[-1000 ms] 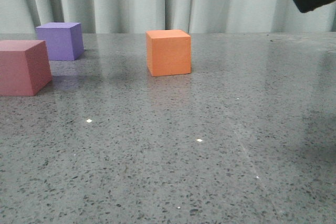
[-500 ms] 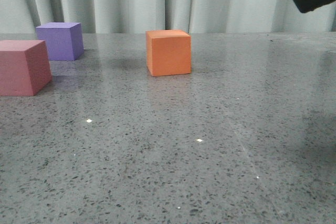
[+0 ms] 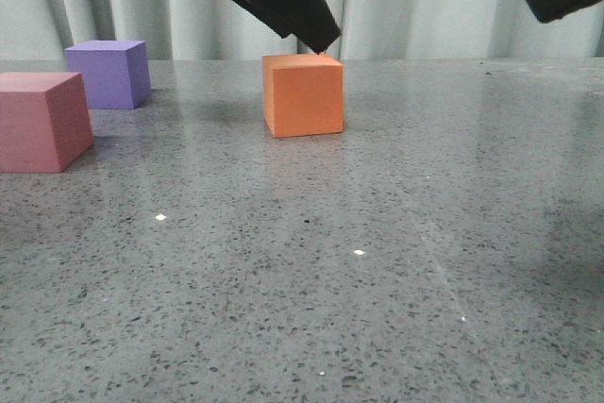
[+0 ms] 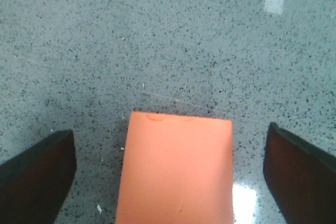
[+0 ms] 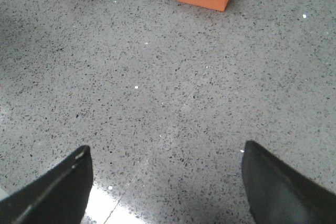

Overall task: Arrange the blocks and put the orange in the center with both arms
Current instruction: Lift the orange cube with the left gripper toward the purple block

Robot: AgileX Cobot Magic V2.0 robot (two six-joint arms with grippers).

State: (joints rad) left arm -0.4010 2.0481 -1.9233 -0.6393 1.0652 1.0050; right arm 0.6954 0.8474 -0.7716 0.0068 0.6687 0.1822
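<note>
Counting three cubes on the speckled bench (image 3: 396,261): one orange cube (image 3: 303,94) mid-bench, one purple cube (image 3: 109,73) and one pink-red cube (image 3: 41,121) far left. The left gripper (image 4: 169,174) has dropped much lower, fingers spread wide around the orange. The right gripper (image 5: 168,182) hangs open, unmoved.

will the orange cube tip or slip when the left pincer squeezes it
Probably not: the orange cube sits flat on the table with broad faces. Its matte, foam-like surface likely grips and gives slightly. The open left pincer straddles it, so it may slide if touched unevenly.
</note>
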